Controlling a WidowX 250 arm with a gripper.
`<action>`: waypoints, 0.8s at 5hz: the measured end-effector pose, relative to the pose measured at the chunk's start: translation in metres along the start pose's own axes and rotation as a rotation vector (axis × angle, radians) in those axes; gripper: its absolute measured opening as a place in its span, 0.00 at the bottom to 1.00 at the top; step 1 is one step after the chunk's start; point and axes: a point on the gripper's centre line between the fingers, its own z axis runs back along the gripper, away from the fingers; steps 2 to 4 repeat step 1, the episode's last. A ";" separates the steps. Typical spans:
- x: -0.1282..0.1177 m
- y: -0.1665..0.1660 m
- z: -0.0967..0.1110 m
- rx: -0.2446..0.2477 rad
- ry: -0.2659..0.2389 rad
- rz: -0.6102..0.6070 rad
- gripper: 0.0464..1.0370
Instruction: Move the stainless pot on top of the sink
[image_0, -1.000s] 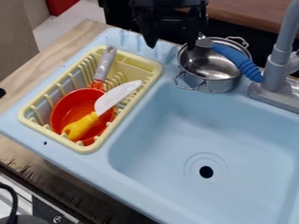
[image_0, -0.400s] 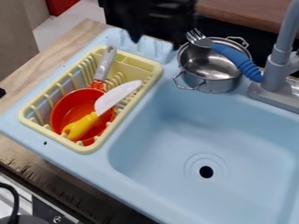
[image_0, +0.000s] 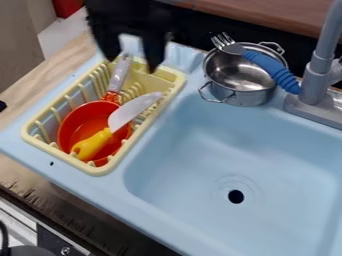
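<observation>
My gripper (image_0: 133, 62) hangs over the back end of the dish rack at the upper left, its two fingers apart with nothing held between them. To its right, the stainless pot (image_0: 248, 95) stands on the back rim of the light blue sink (image_0: 200, 150), beside the faucet. A fork with a blue handle (image_0: 274, 70) lies across the pot's top, its tines over the left edge and its handle end by the faucet base.
The yellow dish rack (image_0: 100, 169) stands on the sink's left side. It holds an orange pan (image_0: 83, 120) and a knife with a yellow handle (image_0: 133, 111). The grey faucet (image_0: 320, 65) rises at the right.
The gripper has moved left, from beside the pot to above the back of the dish rack. Pot and fork have stayed in place.
</observation>
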 end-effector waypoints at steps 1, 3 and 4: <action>-0.017 0.015 -0.003 -0.022 0.009 -0.098 0.96; -0.017 0.015 -0.003 -0.022 0.009 -0.098 0.96; -0.017 0.015 -0.003 -0.022 0.009 -0.098 0.96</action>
